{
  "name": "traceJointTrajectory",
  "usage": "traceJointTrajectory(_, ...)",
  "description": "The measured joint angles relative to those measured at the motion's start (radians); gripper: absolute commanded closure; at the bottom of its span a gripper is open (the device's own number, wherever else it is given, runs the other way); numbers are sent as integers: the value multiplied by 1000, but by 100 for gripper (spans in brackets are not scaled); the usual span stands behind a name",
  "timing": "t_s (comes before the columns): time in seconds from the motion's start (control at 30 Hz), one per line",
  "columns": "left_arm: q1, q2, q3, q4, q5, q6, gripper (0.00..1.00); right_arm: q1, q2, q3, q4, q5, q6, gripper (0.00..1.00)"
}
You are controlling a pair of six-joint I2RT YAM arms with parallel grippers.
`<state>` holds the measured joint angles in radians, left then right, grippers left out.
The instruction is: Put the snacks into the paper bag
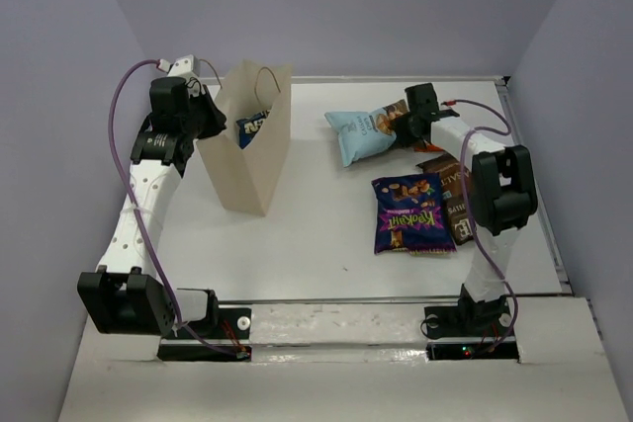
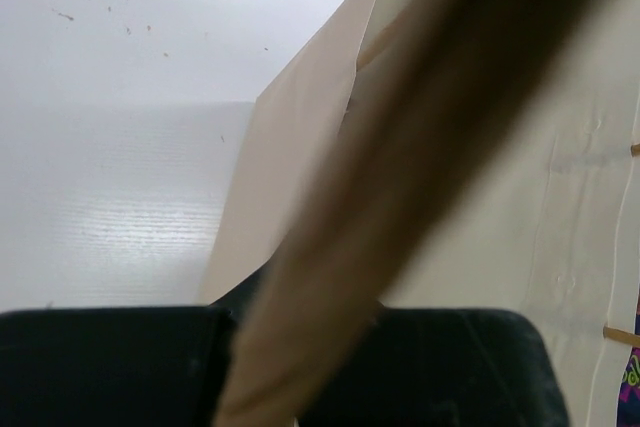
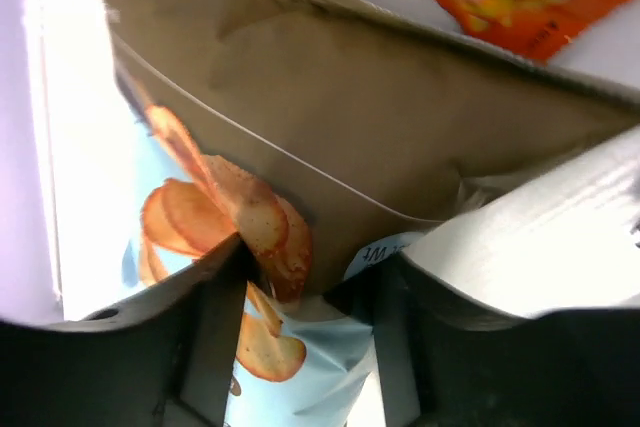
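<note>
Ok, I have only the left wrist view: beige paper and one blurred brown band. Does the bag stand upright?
Observer: Yes. In the top view the paper bag stands upright with its mouth open.
Operator: Is any snack inside it?
Observer: One. The dark blue packet shows in the mouth.
Operator: And where is the other arm?
Observer: The right end effector is closed on the light blue packet, well apart from the bag.
</note>
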<state>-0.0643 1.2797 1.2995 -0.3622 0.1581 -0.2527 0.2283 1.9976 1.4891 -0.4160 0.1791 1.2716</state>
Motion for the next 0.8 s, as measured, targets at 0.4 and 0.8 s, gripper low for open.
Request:
traceJointTrajectory(0.4,0,-3,-9,13,2,1,100,6,-41,4,106,3,-85,99)
traceJointTrajectory(0.8,0,-3,-9,14,2,15,100,172,-221,322,66,159,-522,99)
